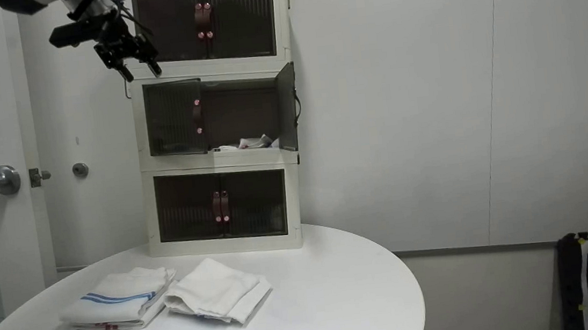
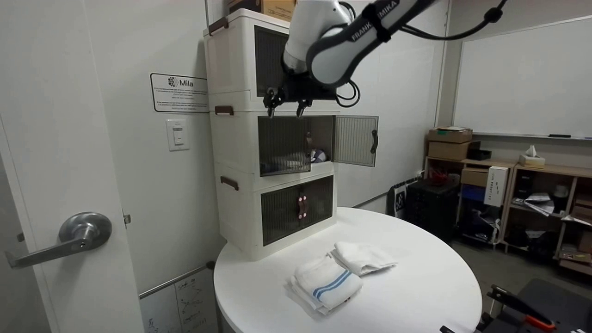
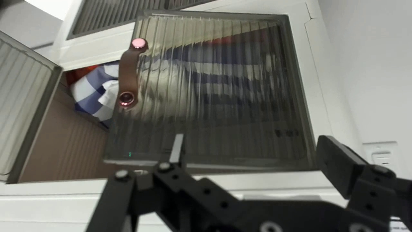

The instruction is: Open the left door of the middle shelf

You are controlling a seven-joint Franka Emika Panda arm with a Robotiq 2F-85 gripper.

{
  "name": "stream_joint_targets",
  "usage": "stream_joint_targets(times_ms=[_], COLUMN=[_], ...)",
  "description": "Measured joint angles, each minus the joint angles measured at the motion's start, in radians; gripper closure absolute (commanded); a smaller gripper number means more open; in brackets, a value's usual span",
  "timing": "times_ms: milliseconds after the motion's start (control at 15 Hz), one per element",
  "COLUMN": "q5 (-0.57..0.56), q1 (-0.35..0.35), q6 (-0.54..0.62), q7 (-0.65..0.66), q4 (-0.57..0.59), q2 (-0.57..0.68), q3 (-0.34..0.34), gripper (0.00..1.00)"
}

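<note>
Black two-finger claw (image 2: 285, 114) spread wide, gripping and touching nothing; near smoky ribbed translucent left door (image 1: 173, 117) on white-framed box-like middle shelf (image 2: 233, 143), between two like units (image 1: 226, 247) stacked at edge of round white tabletop (image 1: 339, 295); left door upright, ajar, free edge pointing outward; nearly square, long axis unclear; dark right panel (image 1: 287, 106) wide open; two folded white cloths (image 1: 113, 301) in front.

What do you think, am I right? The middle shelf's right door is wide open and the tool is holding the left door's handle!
Not quite. The tool isn't holding the handle of the left door: the wrist view shows its fingers apart, with the handle outside them. The right door is wide open.
</note>
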Motion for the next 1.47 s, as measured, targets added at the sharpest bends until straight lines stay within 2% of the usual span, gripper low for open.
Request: stream_joint_targets(times_ms=[133,267,467,733,867,1000,1200,1333,1467], q5=[0.067,0.072,0.006,0.005,0.047,0.155,0.317,0.386,0.409], q1=[0.001,0.001,0.091,0.121,0.148,0.144,0.084,0.058,0.084], q6=[-0.086,-0.096,-0.074,-0.070,-0.072,-0.072,-0.122,-0.219,-0.352], q7=[-0.038,-0.038,0.028,0.032,-0.004,-0.126,-0.356,-0.498,-0.629], q4=[0.065,0.074,0.038,0.025,0.025,0.026,0.032,0.066,0.129], q2=[-0.004,-0.004,-0.010,-0.017,-0.017,-0.017,-0.017,-0.017,-0.017], q3=[0.007,0.007,-0.096,-0.128,-0.160,-0.162,-0.084,-0.047,-0.084], gripper=[0.00,0.00,0.00,0.00,0.00,0.00,0.00,0.00,0.00])
